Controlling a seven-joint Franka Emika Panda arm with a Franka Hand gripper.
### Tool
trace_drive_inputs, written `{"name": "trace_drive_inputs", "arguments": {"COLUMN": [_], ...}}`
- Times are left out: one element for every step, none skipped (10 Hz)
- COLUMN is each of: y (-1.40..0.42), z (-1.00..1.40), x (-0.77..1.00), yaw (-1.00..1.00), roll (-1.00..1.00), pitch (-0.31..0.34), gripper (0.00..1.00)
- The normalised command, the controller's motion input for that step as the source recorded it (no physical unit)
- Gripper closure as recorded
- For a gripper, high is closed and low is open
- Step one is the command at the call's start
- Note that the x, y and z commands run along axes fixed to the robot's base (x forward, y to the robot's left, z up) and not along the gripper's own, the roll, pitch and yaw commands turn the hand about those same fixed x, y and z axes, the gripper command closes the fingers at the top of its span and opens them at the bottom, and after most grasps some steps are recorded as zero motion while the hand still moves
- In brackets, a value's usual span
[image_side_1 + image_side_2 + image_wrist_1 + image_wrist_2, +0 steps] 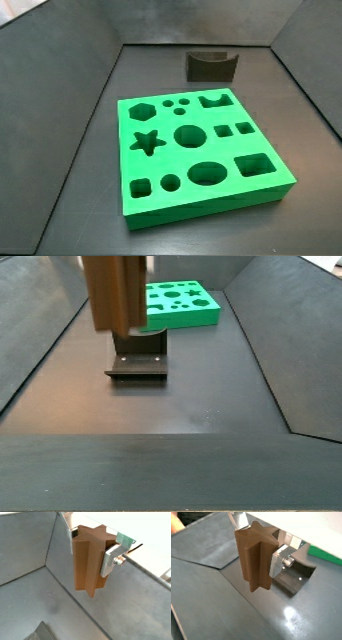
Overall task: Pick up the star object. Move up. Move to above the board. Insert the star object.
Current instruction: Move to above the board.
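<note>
Gripper clamps the star object upright, raised off the grey floor near the fixture, well apart from the board.

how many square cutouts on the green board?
2. On the board, two small square cutouts sit side by side; a larger rectangular one sits below them. Gripper holds the star object.
</note>
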Motion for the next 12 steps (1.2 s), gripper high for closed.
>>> {"name": "trace_drive_inputs", "arguments": {"y": [-0.02, -0.01, -0.01, -0.01, -0.01, -0.01, 0.0, 0.0, -1.0, -1.0, -1.0, -1.0], "z": [1.0, 1.0, 1.0, 1.0, 0.82, 0.72, 0.51, 0.35, -0.09, -0.11, -0.1, -0.1], "x": [0.14, 0.13, 0.11, 0.1, 0.07, 0.06, 0.04, 0.03, -0.3, -0.29, -0.3, -0.3], "yaw": [0.02, 0.02, 0.02, 0.02, 0.02, 0.02, 0.01, 0.01, -0.39, -0.37, -0.21, -0.15], "roll": [0.05, 0.04, 0.04, 0.04, 0.04, 0.03, 0.03, 0.03, -0.45, -0.42, -0.29, -0.26], "pitch": [0.116, 0.115, 0.113, 0.108, 0.114, 0.114, 0.114, 0.109, 0.456, 0.413, 0.22, 0.144], "gripper": [1.0, 1.0, 1.0, 1.0, 1.0, 1.0, 1.0, 1.0, 1.0, 1.0, 1.0, 1.0]}}
